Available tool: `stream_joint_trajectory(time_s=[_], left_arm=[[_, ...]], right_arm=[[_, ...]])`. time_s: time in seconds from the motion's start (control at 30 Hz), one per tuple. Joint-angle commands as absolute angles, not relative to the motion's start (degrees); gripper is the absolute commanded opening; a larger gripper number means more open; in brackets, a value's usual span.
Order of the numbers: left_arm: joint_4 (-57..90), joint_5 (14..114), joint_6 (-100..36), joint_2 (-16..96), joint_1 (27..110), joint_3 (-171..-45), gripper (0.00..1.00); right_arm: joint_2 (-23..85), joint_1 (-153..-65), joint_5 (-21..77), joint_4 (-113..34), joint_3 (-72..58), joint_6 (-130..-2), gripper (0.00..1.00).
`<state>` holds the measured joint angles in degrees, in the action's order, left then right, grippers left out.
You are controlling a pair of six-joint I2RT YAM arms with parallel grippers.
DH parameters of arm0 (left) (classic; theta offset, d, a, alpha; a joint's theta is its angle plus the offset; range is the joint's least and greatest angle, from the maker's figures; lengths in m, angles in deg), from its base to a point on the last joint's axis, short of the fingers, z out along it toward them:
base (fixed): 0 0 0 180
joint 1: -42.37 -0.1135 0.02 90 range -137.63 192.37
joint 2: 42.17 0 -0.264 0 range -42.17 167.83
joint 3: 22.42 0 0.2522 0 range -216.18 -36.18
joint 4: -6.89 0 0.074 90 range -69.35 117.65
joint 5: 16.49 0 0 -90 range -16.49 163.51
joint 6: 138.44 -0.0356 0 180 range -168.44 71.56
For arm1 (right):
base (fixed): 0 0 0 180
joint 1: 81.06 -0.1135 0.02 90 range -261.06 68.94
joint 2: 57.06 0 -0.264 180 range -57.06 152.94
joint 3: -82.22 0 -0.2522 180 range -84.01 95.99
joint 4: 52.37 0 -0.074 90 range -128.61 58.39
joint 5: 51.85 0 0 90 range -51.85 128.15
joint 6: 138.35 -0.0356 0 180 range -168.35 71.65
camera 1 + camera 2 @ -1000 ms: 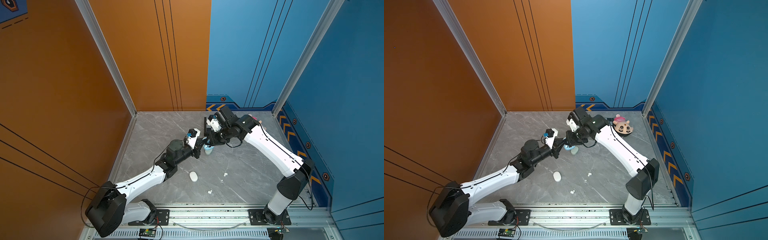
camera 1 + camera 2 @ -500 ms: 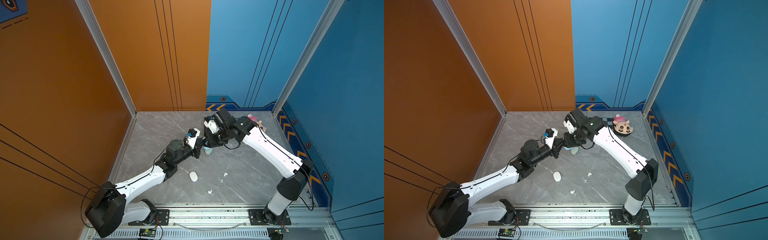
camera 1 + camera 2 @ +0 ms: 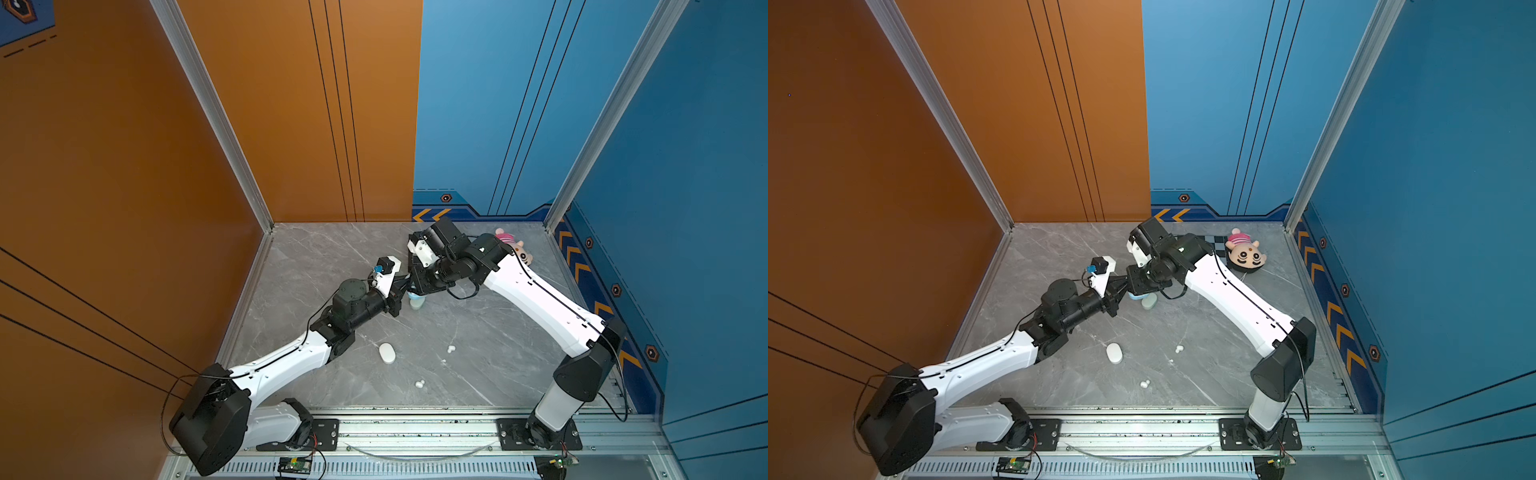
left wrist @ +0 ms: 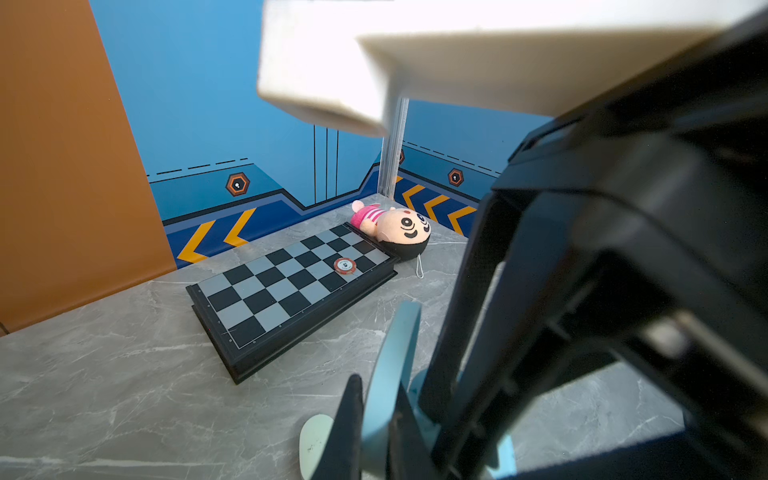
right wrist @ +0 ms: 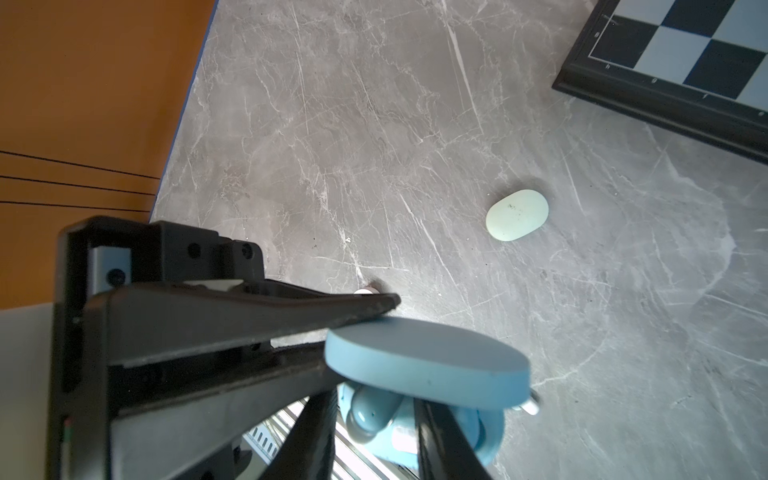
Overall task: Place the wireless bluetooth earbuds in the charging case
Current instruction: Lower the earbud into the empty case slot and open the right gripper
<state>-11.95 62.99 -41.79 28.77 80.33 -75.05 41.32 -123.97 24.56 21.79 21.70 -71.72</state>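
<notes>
left jaws: I see them pinched shut on the lid (image 5: 428, 357) of the blue case (image 5: 488, 436).
right jaws: narrow, gripping the blue case base, mid-frame in both top views.
blue earbud (image 5: 372, 409): sits inside the blue case, under the lid.
white earbuds (image 3: 450, 349): loose on the bench (image 3: 478, 316), lower centre.
mint case (image 5: 517, 214): closed, on the bench nearby.

Our right gripper (image 3: 415, 290) slides a little to the left, closer to our left gripper (image 3: 402, 286). More of the pink toy (image 3: 512, 242) peeks out behind our right arm (image 3: 536, 299).
</notes>
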Motion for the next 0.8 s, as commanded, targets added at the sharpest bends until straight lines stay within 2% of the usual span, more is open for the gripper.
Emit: stream_joint_trajectory(time_s=[0.0,0.3,0.77], left_arm=[[-13.59,63.41,-42.47,26.80,80.87,-76.69,0.00],[-13.58,63.80,-42.45,26.74,80.87,-76.40,0.00],[-13.63,63.44,-41.34,26.59,80.53,-76.45,0.00]], right_arm=[[42.49,-124.35,26.45,21.33,21.55,-71.02,0.30],[41.30,-124.37,26.37,20.82,21.55,-70.96,0.18],[36.69,-124.51,26.17,15.96,16.40,-68.66,0.17]])
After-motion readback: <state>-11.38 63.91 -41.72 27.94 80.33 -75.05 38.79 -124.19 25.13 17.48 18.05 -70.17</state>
